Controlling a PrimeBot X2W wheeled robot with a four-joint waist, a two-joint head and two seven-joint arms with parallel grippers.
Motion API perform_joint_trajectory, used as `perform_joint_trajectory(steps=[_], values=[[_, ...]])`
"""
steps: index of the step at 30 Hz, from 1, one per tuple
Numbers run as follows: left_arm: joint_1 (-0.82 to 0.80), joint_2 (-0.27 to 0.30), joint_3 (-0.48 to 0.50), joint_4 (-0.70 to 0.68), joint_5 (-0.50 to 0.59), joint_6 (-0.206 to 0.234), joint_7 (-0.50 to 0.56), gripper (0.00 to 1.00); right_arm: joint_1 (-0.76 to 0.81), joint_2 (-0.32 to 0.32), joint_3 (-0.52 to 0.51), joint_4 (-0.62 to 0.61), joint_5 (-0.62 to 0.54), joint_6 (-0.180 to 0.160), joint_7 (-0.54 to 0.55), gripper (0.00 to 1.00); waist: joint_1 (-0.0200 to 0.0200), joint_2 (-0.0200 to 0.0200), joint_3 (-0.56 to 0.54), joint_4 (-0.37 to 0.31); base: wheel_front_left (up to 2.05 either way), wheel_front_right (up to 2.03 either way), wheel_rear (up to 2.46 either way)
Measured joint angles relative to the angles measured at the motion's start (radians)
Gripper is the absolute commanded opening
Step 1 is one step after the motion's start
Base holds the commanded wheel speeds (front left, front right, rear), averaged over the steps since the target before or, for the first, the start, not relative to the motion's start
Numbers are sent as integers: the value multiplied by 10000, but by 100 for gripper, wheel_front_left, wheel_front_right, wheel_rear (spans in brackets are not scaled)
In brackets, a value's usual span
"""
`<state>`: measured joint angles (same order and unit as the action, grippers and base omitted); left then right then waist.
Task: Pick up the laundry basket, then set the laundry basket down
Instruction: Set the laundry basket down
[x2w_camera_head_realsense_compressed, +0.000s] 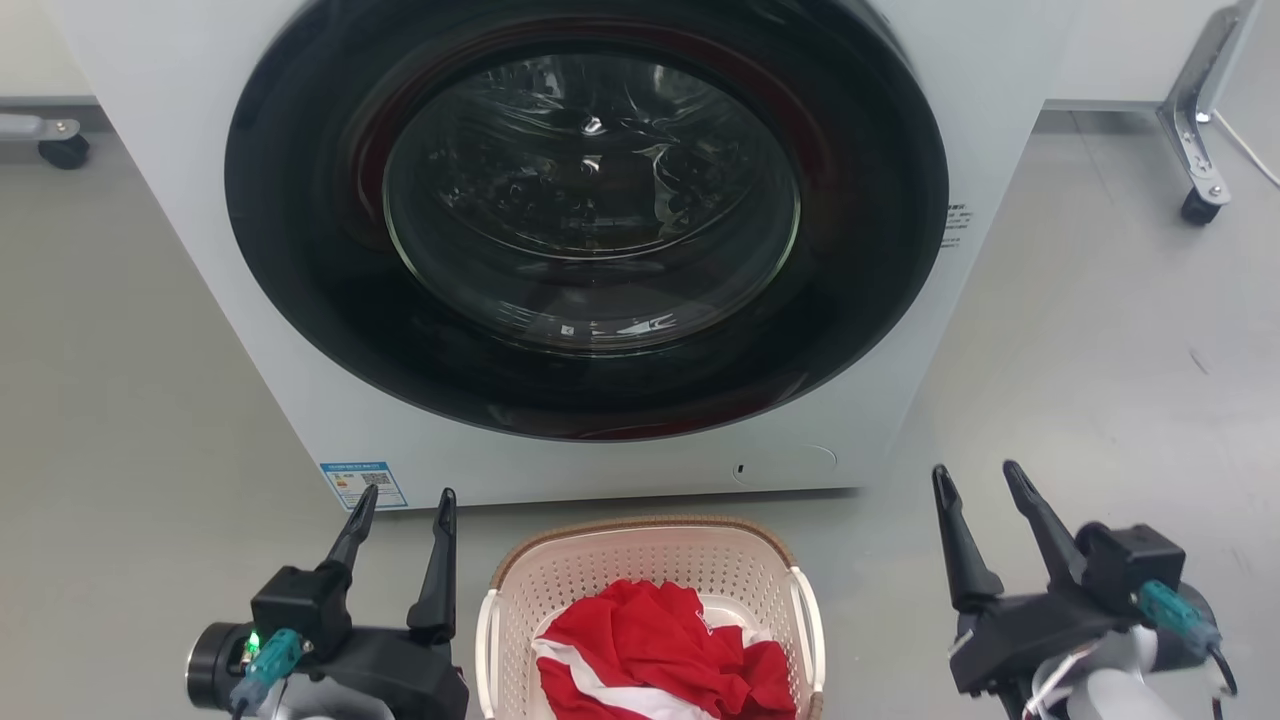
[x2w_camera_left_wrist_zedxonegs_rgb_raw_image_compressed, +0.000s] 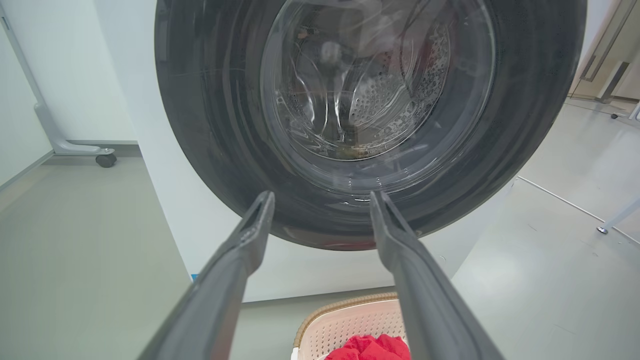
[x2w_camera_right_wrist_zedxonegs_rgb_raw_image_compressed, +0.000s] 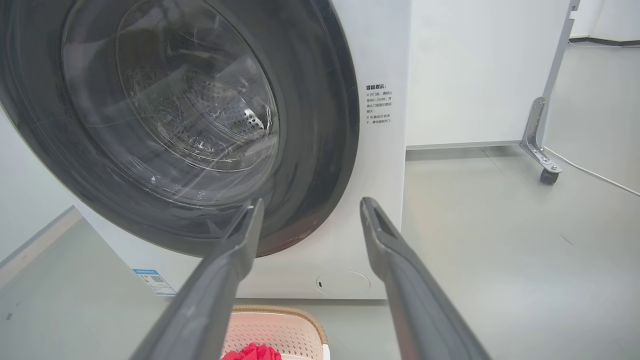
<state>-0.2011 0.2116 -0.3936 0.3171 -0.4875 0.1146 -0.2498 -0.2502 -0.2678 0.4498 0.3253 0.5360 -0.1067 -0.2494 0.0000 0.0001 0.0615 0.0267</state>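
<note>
With the laundry basket (x2w_camera_head_realsense_compressed: 640, 572) on the floor (x2w_camera_head_realsense_compressed: 1080, 380) just before the washing machine (x2w_camera_head_realsense_compressed: 150, 150), between the open, empty left pincer (x2w_camera_head_realsense_compressed: 408, 495) and right pincer (x2w_camera_head_realsense_compressed: 975, 470), pickup seems unstarted; next, both must lower to grip its sides.

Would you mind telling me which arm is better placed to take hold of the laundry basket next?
Left, probably. The left gripper hangs open right beside one handle of the laundry basket; the right gripper, also open, sits farther from its side.
</note>
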Motion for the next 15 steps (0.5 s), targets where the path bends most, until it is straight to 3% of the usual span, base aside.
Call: perform_joint_trajectory(steps=[15], values=[[1772, 15, 642, -1517, 543, 88, -2, 100, 1467, -44, -569, -1344, -782, -173, 0, 100, 0, 0, -324, 44, 0, 0, 0]])
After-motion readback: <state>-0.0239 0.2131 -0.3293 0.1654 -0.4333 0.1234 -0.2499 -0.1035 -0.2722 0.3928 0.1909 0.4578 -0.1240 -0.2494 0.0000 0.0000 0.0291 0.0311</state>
